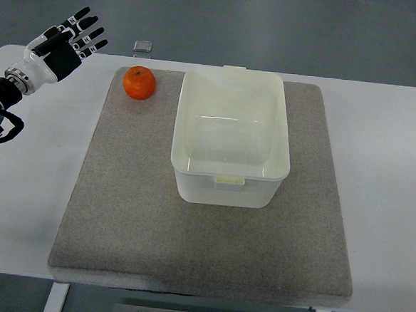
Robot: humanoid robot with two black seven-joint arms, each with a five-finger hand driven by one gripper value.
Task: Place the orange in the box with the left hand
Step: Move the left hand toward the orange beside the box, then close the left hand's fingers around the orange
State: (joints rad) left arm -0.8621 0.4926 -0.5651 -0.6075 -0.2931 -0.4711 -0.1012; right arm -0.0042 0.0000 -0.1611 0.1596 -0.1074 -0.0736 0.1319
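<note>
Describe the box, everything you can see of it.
The pale cream translucent plastic box is an open-topped rectangular tub with rounded corners, a thickened rim and small tabs on its near and far edges. No lid shows. It stands upright and empty, its floor showing a faint glare. It rests on the grey felt-like mat, toward the far middle of it. The round orange fruit lies to its left on the mat, apart from it. Nothing else touches it.
</note>
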